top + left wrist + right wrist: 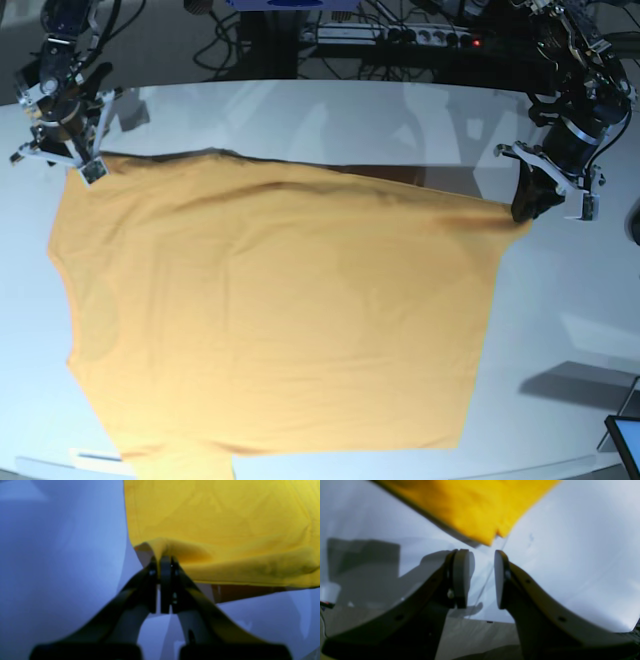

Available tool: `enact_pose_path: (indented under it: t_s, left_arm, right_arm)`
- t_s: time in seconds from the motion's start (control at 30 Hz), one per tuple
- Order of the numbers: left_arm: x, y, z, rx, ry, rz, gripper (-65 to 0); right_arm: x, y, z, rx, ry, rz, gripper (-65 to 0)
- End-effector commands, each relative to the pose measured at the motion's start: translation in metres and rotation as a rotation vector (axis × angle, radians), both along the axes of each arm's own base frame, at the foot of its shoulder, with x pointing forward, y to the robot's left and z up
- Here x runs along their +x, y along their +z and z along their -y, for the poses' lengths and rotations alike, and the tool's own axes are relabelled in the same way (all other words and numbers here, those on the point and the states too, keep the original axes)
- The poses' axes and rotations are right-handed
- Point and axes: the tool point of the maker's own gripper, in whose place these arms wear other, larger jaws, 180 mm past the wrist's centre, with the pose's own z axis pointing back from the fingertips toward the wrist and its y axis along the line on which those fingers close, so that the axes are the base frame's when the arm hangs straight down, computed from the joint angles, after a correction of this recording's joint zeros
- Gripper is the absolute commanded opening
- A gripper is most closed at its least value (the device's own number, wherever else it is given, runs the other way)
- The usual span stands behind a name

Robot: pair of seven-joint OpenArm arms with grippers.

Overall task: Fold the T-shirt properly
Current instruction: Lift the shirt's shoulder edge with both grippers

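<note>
T-shirt (280,320) is lying spread over the white counter (560,300), filling most of the base view from 6 o'clock up toward 12; near hem is sitting at the counter's front edge, far edge is running between the two arms.

Left pincer (165,562), at 3 o'clock in the base view, is clenching a corner of the cloth; in the left wrist view the fabric is tenting up into the shut jaws and the edge beside it is lifting off the counter. Right pincer (483,577), at 10 o'clock in the base view, is standing released, jaws apart with nothing between them; the shirt's corner is lying just beyond its tips, not touching.

Risks, as a judgement:
- Only one corner is being gripped, so any pull from the left arm is likely dragging the shirt sideways and skewing it, wrinkling the far edge.
- Pinch looks small; cloth could be slipping out under tension.
- Near hem is hanging close to the counter edge, so a drag that way could be sliding it off.
- Shadowed ripple along the far edge could be getting folded in as a crease.

No brand, label or readable writing is showing; shirt is plain, no tag is visible.
</note>
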Motion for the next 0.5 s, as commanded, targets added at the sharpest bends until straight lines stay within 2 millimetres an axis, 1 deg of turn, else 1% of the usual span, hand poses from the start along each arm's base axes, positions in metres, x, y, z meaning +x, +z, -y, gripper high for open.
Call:
enact_pose_path:
  t_s: [0.0,0.2,0.27,0.37,0.47]
  left_arm:
    - [0.002,0.010,0.001,0.003,-0.015,0.037,-65.0]
    - [-0.002,0.006,0.001,0.002,-0.015,0.022,-65.0]
    - [-0.003,0.006,0.001,0.001,-0.014,0.020,-65.0]
    - [-0.003,0.006,0.001,0.001,-0.014,0.020,-65.0]
    - [-0.003,0.006,0.001,0.001,-0.016,0.020,-65.0]
  right_arm:
    - [0.008,0.010,0.002,-0.015,0.000,0.039,-48.2]
    - [0.013,0.012,-0.005,0.009,0.025,0.078,-47.9]
    - [0.010,0.011,-0.007,0.019,0.037,0.082,-47.7]
    - [0.010,0.011,-0.009,0.024,0.045,0.088,-47.6]
    - [0.011,0.012,-0.007,0.016,0.047,0.088,-44.7]
